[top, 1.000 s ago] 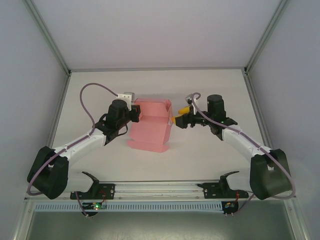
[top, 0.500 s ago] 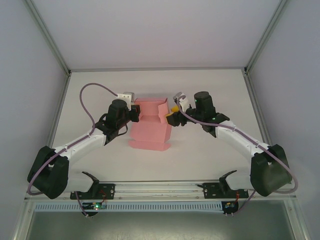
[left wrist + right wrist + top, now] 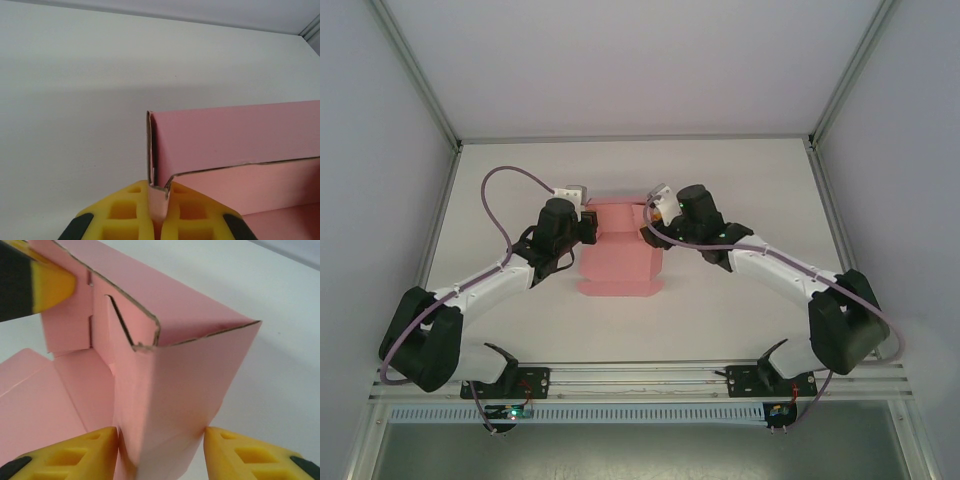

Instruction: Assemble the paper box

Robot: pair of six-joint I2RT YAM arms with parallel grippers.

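The paper box (image 3: 620, 262) is sitting in the middle of the white counter (image 3: 740, 180), between the two arms. It is half folded: the base is lying flat with its near flap spreading toward the arms, while the far wall and side walls are standing up.

The left claw (image 3: 590, 228) is reaching in at the box's far left corner. In the left wrist view its yellow fingers (image 3: 125, 212) are pressing together on a thin upright tab of pink card. The tab is standing pinched between the pads, right at the corner where the far wall is meeting the side wall. The far wall is running off to the right from there, upright, its cut edge showing brown.

The right claw (image 3: 650, 222) is working at the far right corner of the box. In the right wrist view its fingers (image 3: 85, 452) are standing well apart, one on either side of a folded, upright side panel, and each tip is touching the card. I cannot tell whether they are actually squeezing it. The panel is doubling over at the top, with a slanted slit showing on the inner face. Across the box, a finger (image 3: 45, 282) of the left claw is showing at the opposite corner — yellow pad against pink card.
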